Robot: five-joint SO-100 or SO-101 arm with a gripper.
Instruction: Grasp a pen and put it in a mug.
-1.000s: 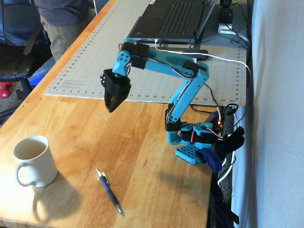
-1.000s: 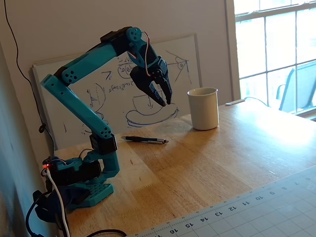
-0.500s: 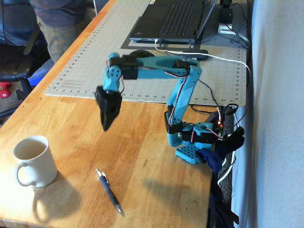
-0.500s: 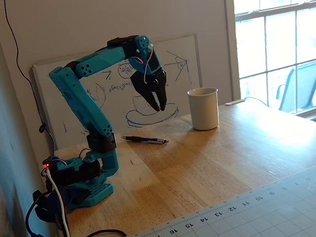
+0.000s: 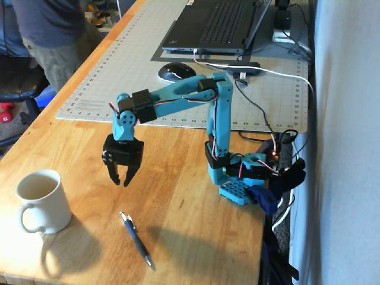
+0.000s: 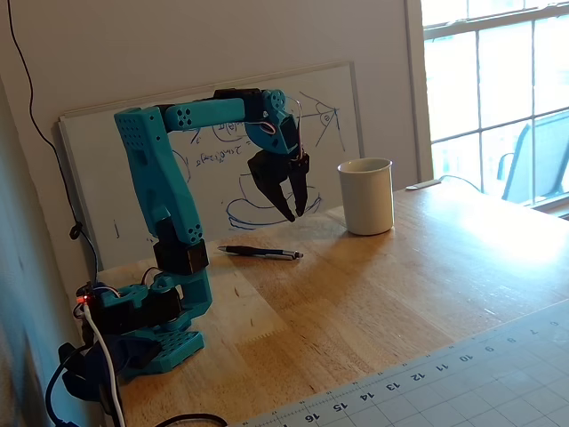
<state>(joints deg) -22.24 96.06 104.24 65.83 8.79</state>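
Above table: end effector [image 5: 122, 180] lowered toward pen [image 5: 136, 239], fingers now spread, empty; mug [image 5: 40, 200] unmoved.

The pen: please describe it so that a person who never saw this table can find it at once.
On the wooden table, look in front of the blue arm's base, between it and the cream mug. The pen lies flat on the bare wood, below the open gripper, which hangs above it without touching. It is the only slim, dark thing there, with a silvery tip.
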